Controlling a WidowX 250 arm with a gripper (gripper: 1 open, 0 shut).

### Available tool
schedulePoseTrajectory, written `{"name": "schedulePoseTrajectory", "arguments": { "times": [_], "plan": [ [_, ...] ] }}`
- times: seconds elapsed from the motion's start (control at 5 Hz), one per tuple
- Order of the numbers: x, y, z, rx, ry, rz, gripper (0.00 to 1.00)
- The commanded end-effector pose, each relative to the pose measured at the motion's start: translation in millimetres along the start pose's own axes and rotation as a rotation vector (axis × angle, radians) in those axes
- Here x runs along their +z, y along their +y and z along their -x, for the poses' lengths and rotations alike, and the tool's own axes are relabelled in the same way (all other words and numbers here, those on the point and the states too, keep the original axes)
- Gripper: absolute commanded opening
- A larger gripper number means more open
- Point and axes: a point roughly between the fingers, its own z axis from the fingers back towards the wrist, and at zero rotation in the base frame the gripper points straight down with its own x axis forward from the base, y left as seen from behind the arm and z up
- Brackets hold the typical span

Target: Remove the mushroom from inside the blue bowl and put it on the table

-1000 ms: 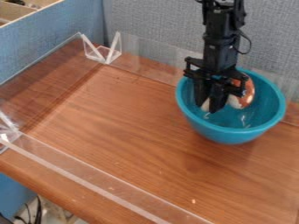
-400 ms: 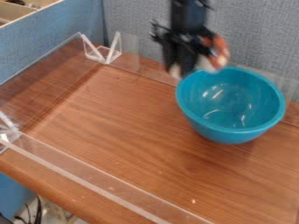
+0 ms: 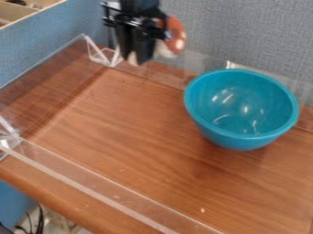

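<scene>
The mushroom (image 3: pixel 174 37) hangs in the air at the back of the scene, its reddish-brown cap and pale stem showing at the right side of the black gripper (image 3: pixel 146 47). The gripper is shut on it, well above the table (image 3: pixel 134 137) and left of the blue bowl (image 3: pixel 241 110). The bowl stands at the right on the wood-grain top and holds nothing that I can see. The gripper is blurred by motion, so the fingertips are hard to make out.
Low clear acrylic walls (image 3: pixel 73 174) edge the tabletop. A clear bracket (image 3: pixel 108 53) stands at the back left corner, just below the gripper. A blue-grey partition (image 3: pixel 232 37) runs behind the table.
The gripper rose out of the blue bowl with the mushroom in it and swung left, from over the bowl to above the table's back left area. The bowl stayed put.
</scene>
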Motion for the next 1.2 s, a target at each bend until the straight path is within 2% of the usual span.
{"name": "schedulePoseTrajectory", "arguments": {
  "times": [0.0,0.2,0.6,1.0],
  "plan": [
    [17.4,-20.2,1.7,-0.073,-0.051,-0.033,0.0],
    [15.4,-27.4,6.8,-0.106,-0.031,-0.034,0.0],
    [20.9,-33.8,16.4,-0.157,-0.028,-0.035,0.0],
    [19.9,-35.5,26.6,-0.197,-0.006,-0.038,0.0]
  ]
}}
